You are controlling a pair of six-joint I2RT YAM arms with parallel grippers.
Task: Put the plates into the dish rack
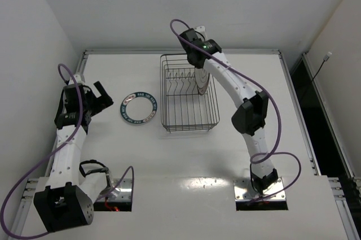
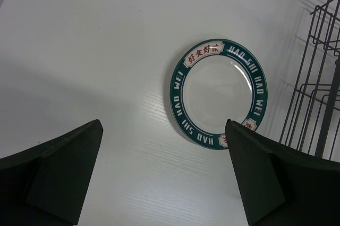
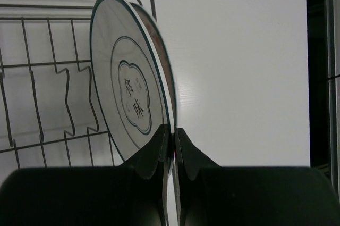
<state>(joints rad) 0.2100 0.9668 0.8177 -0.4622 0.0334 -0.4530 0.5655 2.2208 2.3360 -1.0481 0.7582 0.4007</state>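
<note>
The dish rack (image 1: 163, 94) stands at the table's centre back. Two plates stand upright together at its right end: the pale plate with dark rim and flower outline (image 3: 127, 88) and, pressed behind it, a plate with an orange-brown edge (image 3: 162, 56), nearly edge-on. My right gripper (image 3: 173, 130) reaches over the rack (image 3: 53, 19) and is shut on the plates' top rim, with red-orange showing between its pads. The white plate with the blue-teal band (image 1: 139, 108) lies flat on the table left of the rack. My left gripper (image 1: 105, 96) is open and empty, left of this plate (image 2: 219, 93).
The rack's left part holds empty upright prongs (image 1: 176, 76). Its wire side (image 2: 319, 77) rises just right of the teal plate. A raised rail runs along the table's back edge (image 1: 180, 52), and a dark gap lies beyond the right edge (image 1: 307, 87).
</note>
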